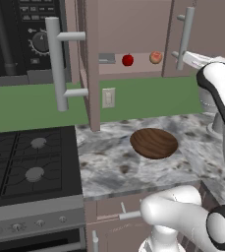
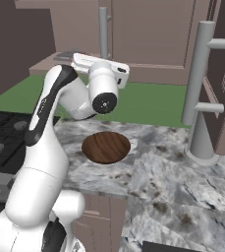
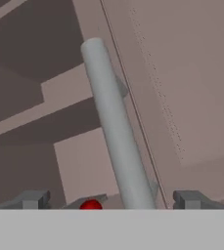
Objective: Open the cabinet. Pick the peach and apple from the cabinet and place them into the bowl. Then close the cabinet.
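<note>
We judge the step in hand to be opening the right door of the mauve-brown upper wall cabinet (image 1: 133, 29). Its left door already stands swung out toward us, while the right one is still closed. To do this well, we should centre the long vertical grey bar handle (image 3: 114, 127) between the fingers, close squarely on it, then pull along the door's arc rather than straight back, so the bar does not slip out sideways.

The two-finger gripper (image 3: 111, 199) is spread wide. In the hand view its dark tips sit well apart on either side of the bar, with the bar between them and nearer the right tip. It holds nothing, and we cannot tell whether either tip touches the bar.

The small bright red apple (image 1: 127, 60) and the pale orange-pink peach (image 1: 155, 57) rest on the cabinet's lower shelf, apple left, peach right, near the right door's edge. The wide shallow dark brown wooden bowl (image 1: 154, 142) sits empty on the speckled grey stone counter (image 1: 109, 162), below the cabinet and right of the black gas stove (image 1: 25, 162).
</note>
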Tool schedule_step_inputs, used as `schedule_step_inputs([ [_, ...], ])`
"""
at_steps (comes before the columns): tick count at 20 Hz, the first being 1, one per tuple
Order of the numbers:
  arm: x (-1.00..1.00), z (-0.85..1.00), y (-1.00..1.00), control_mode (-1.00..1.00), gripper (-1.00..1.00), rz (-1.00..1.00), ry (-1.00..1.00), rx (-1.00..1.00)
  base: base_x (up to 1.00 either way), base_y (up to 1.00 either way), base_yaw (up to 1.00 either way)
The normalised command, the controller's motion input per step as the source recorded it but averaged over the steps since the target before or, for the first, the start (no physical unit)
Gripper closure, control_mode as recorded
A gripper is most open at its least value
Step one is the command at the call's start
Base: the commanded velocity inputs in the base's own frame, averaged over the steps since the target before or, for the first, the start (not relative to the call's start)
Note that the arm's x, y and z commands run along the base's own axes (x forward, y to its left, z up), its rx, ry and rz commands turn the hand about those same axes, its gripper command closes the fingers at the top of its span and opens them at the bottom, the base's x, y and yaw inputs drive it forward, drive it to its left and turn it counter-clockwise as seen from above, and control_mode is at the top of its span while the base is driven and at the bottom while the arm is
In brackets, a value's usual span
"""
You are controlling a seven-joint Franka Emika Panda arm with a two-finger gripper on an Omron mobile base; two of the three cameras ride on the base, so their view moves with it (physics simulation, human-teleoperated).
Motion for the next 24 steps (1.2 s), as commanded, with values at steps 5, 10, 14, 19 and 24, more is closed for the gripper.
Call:
schedule_step_inputs([
  [5, 0.45, 0.0, -0.04, -1.0, -1.0, 0.0, 0.03, 0.01, 0.0, 0.0, 0.0],
  [10, 0.56, 0.0, 0.0, -1.0, -1.0, 0.0, 0.04, 0.0, 0.0, 0.0, 0.0],
  [14, 0.59, 0.0, 0.0, -1.0, -1.0, 0.0, 0.04, 0.0, 0.0, 0.0, 0.0],
  [19, 0.63, -0.02, 0.0, -1.0, -1.0, 0.0, 0.01, 0.0, 0.0, 0.0, 0.0],
  [24, 0.6, -0.05, -0.04, -1.0, -1.0, 0.0, 0.0, 0.0, 0.0, 0.0, 0.0],
])
